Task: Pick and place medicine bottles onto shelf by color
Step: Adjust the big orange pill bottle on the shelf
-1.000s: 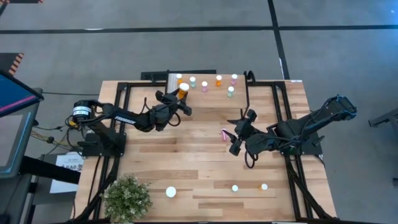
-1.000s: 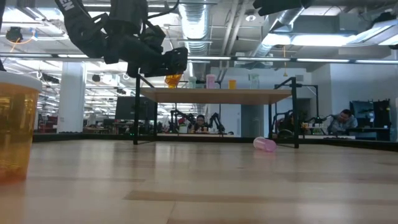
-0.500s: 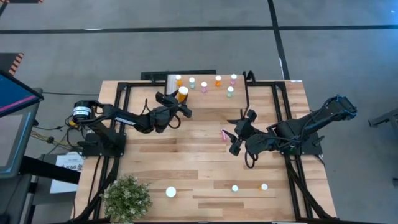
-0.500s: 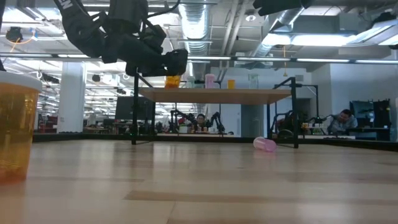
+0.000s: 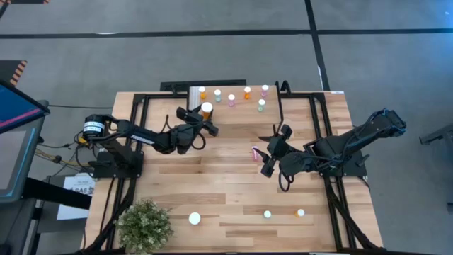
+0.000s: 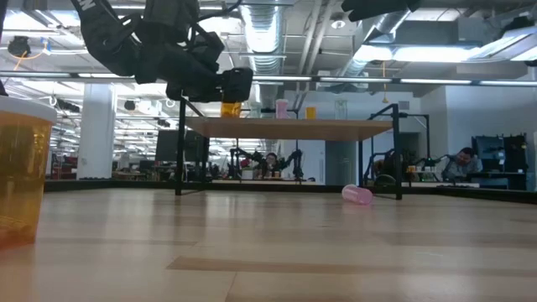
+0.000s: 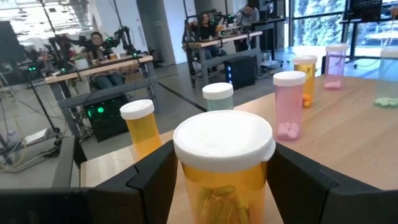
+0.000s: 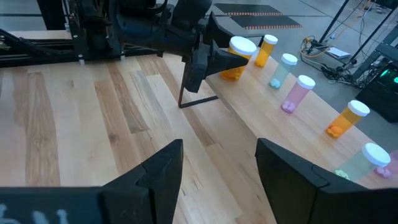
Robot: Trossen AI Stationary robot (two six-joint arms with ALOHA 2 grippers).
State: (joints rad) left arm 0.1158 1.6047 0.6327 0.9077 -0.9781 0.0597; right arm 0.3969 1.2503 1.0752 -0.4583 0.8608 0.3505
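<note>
Six small white-capped medicine bottles (image 5: 231, 99) stand on the wooden shelf (image 5: 241, 117); the left gripper (image 5: 206, 120) clasps a seventh, a large orange bottle (image 5: 206, 110). Right gripper (image 5: 265, 150) gapes empty.

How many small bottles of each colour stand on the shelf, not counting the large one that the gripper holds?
Orange bottles: 2
Green bottles: 2
Pink bottles: 2
Total on the shelf: 6
Left out: the large orange bottle in the left gripper.
</note>
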